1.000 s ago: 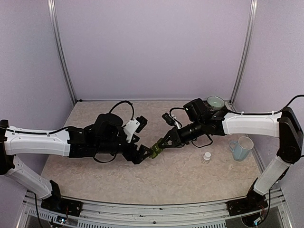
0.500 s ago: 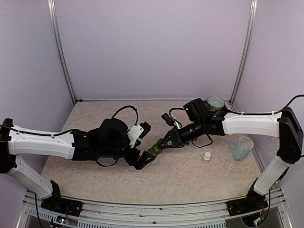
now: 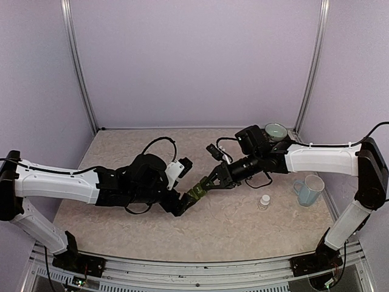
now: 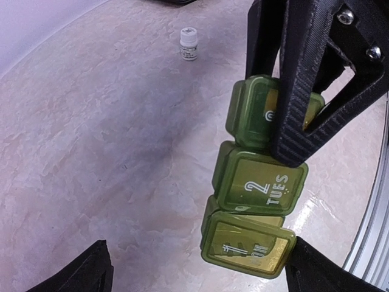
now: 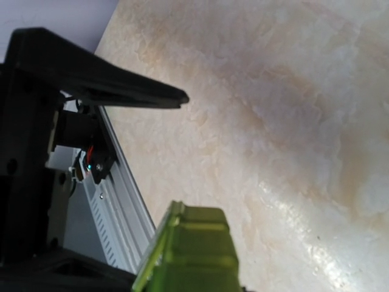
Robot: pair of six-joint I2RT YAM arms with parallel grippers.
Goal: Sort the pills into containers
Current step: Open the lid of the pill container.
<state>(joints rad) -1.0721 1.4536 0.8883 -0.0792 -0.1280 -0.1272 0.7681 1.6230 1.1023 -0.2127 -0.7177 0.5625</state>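
The containers (image 3: 195, 194) are a dark green strip of three lidded compartments, lids shut, marked "1 MON" and "2 TUES" in the left wrist view (image 4: 255, 210). My right gripper (image 3: 205, 185) is shut on the strip's third compartment and holds it above the table. Its black fingers (image 4: 301, 91) pinch that end. My left gripper (image 3: 184, 204) is open, and its jaws stand wide on either side of the MON end (image 4: 246, 249) without gripping it. The right wrist view shows the strip's edge (image 5: 194, 255) close up. No loose pills show.
A small white pill bottle (image 3: 264, 201) stands right of the grippers and also shows in the left wrist view (image 4: 189, 44). A pale blue mug (image 3: 310, 190) is at the right edge. A green bowl (image 3: 275, 131) sits at the back right.
My left gripper has moved slightly down, still at the strip's free end. My right gripper has kept hold of the strip almost in place.
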